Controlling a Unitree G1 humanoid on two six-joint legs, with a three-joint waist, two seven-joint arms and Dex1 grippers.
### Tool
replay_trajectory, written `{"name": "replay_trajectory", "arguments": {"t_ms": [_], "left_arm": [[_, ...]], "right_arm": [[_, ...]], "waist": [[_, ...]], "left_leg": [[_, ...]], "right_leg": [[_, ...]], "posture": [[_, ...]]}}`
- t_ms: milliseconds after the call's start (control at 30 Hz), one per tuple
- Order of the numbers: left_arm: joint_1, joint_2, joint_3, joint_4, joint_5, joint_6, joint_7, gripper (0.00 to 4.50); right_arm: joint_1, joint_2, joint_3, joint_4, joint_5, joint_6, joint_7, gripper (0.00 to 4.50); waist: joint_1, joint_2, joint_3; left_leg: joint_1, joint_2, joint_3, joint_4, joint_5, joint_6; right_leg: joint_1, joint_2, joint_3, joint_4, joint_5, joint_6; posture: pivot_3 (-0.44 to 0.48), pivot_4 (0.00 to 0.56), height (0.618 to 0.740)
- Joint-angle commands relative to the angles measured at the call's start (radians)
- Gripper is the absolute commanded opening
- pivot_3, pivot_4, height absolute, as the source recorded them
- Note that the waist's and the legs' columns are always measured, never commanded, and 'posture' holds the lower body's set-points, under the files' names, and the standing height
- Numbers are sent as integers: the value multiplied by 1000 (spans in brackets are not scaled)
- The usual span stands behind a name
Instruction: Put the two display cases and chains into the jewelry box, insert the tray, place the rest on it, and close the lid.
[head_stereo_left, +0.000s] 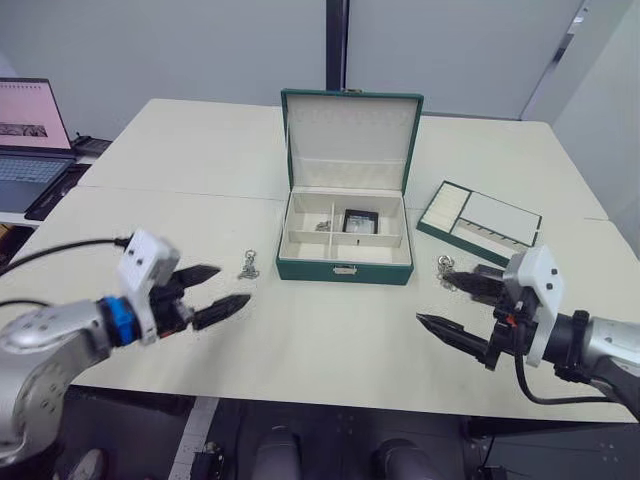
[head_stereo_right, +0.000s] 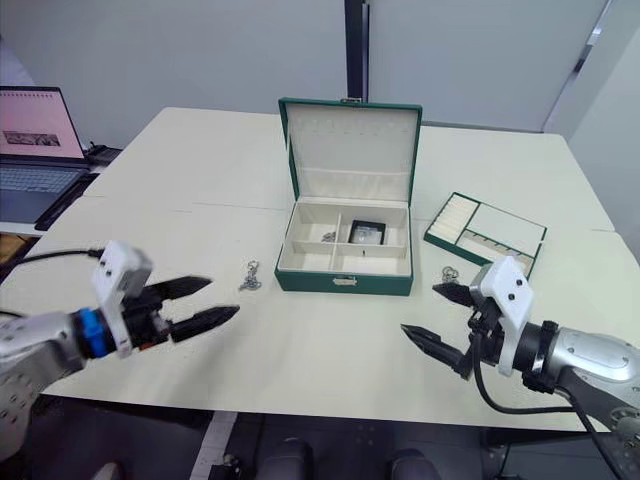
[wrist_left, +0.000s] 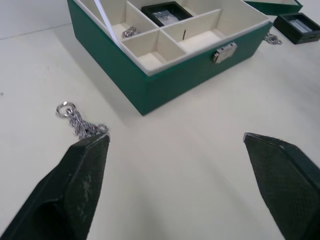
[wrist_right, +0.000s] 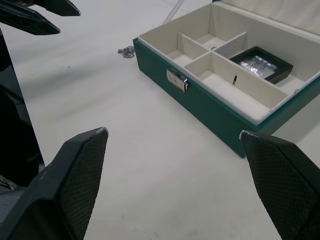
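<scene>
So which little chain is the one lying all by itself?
Find the dark green jewelry box standing open mid-table. On the bare tabletop off its front corner on the robot's left lies a small silvery chain. The other loose chain lies on the right, near the shallow green-rimmed tray.

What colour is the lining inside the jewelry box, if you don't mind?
Cream, against dark green outer walls; the jewelry box lining shows best in the right wrist view.
</scene>
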Motion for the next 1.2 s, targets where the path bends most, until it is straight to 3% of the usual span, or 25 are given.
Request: {"name": "replay_trajectory", "arguments": {"t_ms": [33,233,467,567,733,833,1000,1200], "left_arm": [[104,-21,103,1,-18,-116,-55,4486],[307,-21,174,76,11,-322,-198,4486],[306,-27,137,104,2,-404,-159,4486],[274,-19,132,87,9,-358,-60,4486],[103,-32,123,50,-106,-104,218,4486],[27,-63,86,12,-111,-27,362,4486],[-39,-96,17,-20,-91,36,499,4486],[-48,-111,-45,-38,-75,30,542,4486]], "right_arm": [[68,-6,-15,-38,-39,-29,44,4500],[205,-16,-42,-62,-108,-55,113,4500],[195,-3,-27,-54,-124,-65,124,4500],[165,-7,-19,-66,-112,-64,124,4500],[-45,-2,28,-83,-18,-28,57,4500],[-154,-7,63,-77,11,-8,30,4500],[-265,-11,96,-62,34,8,16,4500],[-334,-11,116,-55,60,25,3,4500]], "waist": [[1,0,0],[-3,0,0],[-5,-1,-1],[-5,-1,-1],[-13,-1,-1],[-14,-1,-1],[-16,0,-1],[-20,-1,-1]], "left_leg": [[0,0,0,0,0,0],[0,0,0,0,0,0],[0,0,0,0,-1,1],[0,0,0,0,-1,1],[0,0,-1,0,-1,1],[-1,0,-1,0,-1,1],[-1,0,-1,0,0,0],[-1,0,-1,0,0,0]], "right_leg": [[0,0,0,0,0,0],[-1,0,0,0,0,0],[-3,0,0,0,0,0],[-2,0,1,0,0,0],[-2,1,1,1,0,0],[-2,1,1,0,0,0],[-2,1,1,1,0,0],[-2,1,1,1,0,0]], "posture": [[0,150,726],[0,150,726],[0,150,726],[0,150,726],[0,150,726],[0,150,726],[0,150,726],[0,150,726]]}}
